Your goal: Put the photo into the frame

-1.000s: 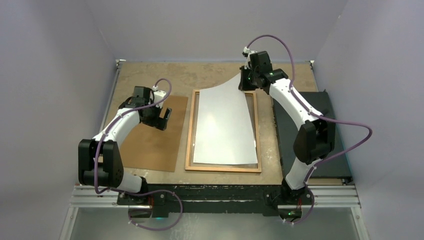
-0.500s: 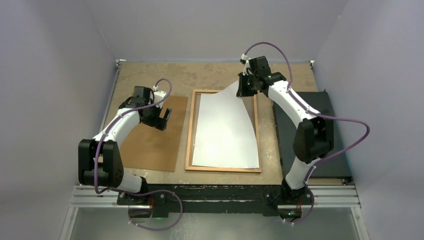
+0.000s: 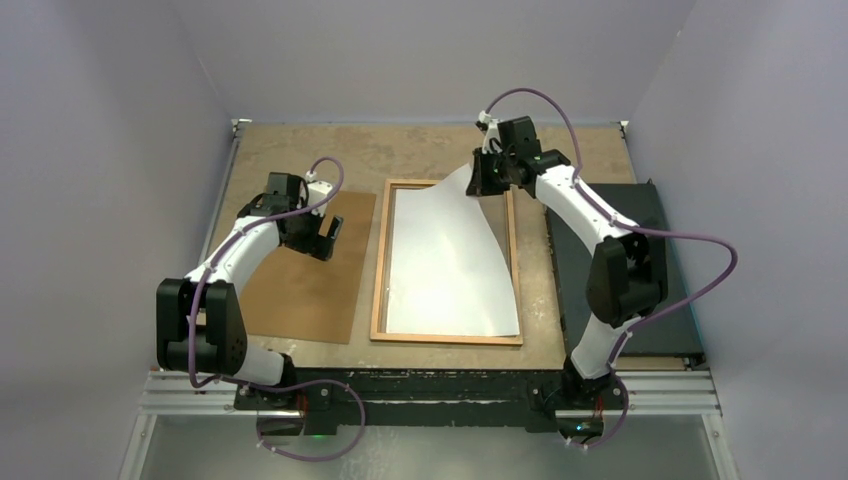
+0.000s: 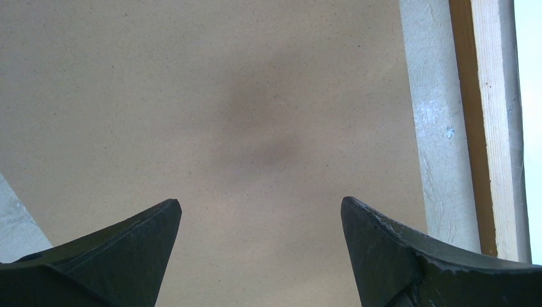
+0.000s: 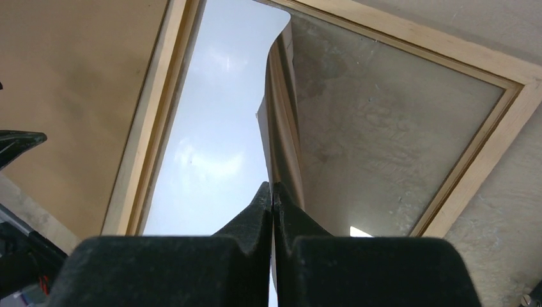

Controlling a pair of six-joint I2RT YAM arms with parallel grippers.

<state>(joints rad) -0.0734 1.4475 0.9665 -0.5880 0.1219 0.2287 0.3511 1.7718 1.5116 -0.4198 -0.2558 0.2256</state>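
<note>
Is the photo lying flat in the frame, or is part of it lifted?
Not flat: the photo lies mostly inside the frame, but its far right corner curls up, pinched in the right gripper.

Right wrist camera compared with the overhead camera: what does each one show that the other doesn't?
Only the right wrist view shows, close up, the right end effector pinched shut on the photo at its edge, and the banded printed face of the lifted corner. Only the overhead view shows both whole arms, the black slab, and the photo's near end lying flat at the near end of the frame. Both show the photo whitish back up, its far right corner raised, with the frame around it.
</note>
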